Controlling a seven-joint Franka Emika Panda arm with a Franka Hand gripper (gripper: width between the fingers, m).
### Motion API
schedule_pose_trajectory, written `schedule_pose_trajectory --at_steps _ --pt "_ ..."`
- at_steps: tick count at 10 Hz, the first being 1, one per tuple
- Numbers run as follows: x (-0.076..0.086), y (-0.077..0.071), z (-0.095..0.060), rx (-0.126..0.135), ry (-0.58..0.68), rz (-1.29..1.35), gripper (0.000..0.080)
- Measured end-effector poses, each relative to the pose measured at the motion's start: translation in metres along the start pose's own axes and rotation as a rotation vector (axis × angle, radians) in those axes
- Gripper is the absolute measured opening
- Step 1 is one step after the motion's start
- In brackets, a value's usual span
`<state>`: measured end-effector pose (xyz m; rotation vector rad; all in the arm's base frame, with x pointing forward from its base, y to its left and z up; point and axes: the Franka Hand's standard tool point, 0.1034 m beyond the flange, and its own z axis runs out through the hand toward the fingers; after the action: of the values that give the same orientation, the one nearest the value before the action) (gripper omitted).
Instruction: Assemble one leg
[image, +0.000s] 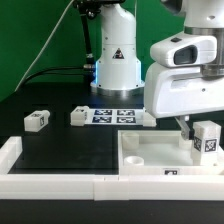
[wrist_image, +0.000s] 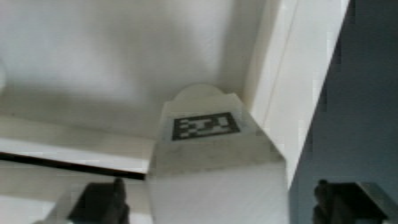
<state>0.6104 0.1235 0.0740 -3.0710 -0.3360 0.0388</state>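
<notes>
A leg (image: 207, 138), a small white post with a square tag, stands at the near right corner of the large white plate (image: 150, 152), on the exterior view's right. My gripper (image: 197, 130) hangs right over it, one dark finger showing beside the post. In the wrist view the leg (wrist_image: 210, 150) runs up between my fingers (wrist_image: 100, 205), its tag facing the camera. My gripper (wrist_image: 228, 208) is open, with a thin gap on each side of the leg. Two more legs (image: 38, 121) (image: 80, 116) lie on the black table at the exterior view's left.
The marker board (image: 115, 116) lies in front of the robot base (image: 115, 60). A low white wall (image: 60, 185) runs along the front and left of the table. The plate's raised rim (wrist_image: 285, 70) passes close beside the leg. A round socket (image: 133, 157) sits in the plate.
</notes>
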Motion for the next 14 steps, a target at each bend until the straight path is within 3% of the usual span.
schedule_pose_trajectory --at_steps 1,4,8,12,14 --pt "0.0 0.0008 0.0 0.0 0.0 0.026 0.0291" --pt "-0.0001 0.0019 0.0001 0.0 0.0 0.106 0.0292" --pt "-0.0001 0.0046 -0.0004 0.012 0.005 0.723 0.0292" --pt "0.0 0.0038 -0.0004 0.007 0.024 1.263 0.0294" --pt "0.0003 0.0049 -0.0006 0.026 0.014 1.464 0.0294"
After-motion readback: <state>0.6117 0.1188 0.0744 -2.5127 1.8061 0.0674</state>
